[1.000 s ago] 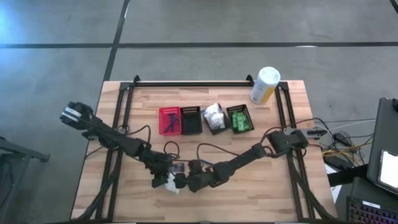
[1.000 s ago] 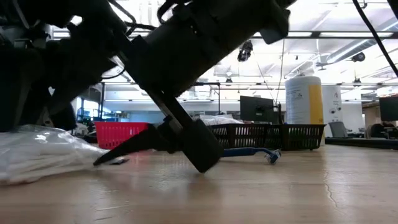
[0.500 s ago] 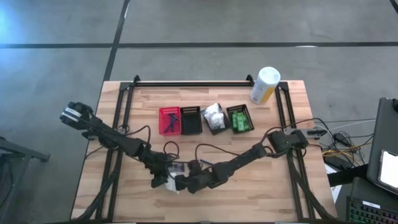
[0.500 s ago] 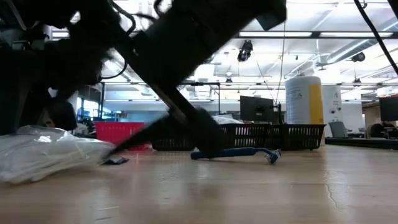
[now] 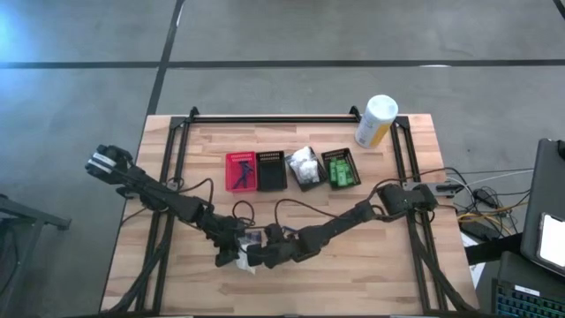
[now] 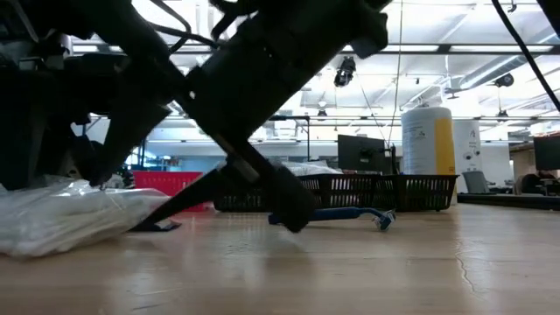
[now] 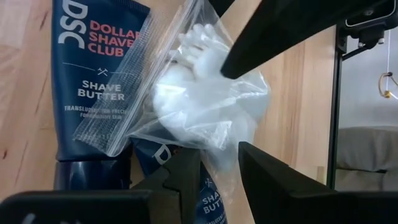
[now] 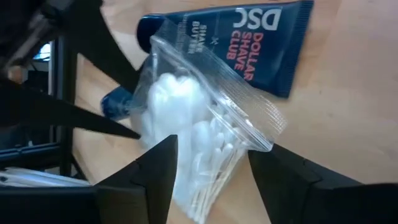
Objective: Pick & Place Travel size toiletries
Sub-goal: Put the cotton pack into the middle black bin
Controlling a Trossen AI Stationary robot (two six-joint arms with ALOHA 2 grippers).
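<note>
A: Where is the clear zip bag of cotton swabs (image 8: 199, 149)?

B: Low and left of centre in the overhead frame, on the wooden table (image 5: 388, 265). It lies across two dark blue shave butter tubes (image 7: 93, 81), and both grippers meet at it.

A: How do the tools stand?

B: The left gripper (image 7: 214, 168) has its fingers parted around one end of the bag. The right gripper (image 8: 208, 165) is likewise spread, one finger on each side of the bag's other end. Neither is visibly clamped.

A: And farther out?

B: Above centre overhead sit four small baskets in a row (image 5: 291, 170). A white-and-yellow canister (image 5: 376, 121) stands at upper right. The table-level frame shows a blue razor (image 6: 346, 214) lying near the baskets.
</note>
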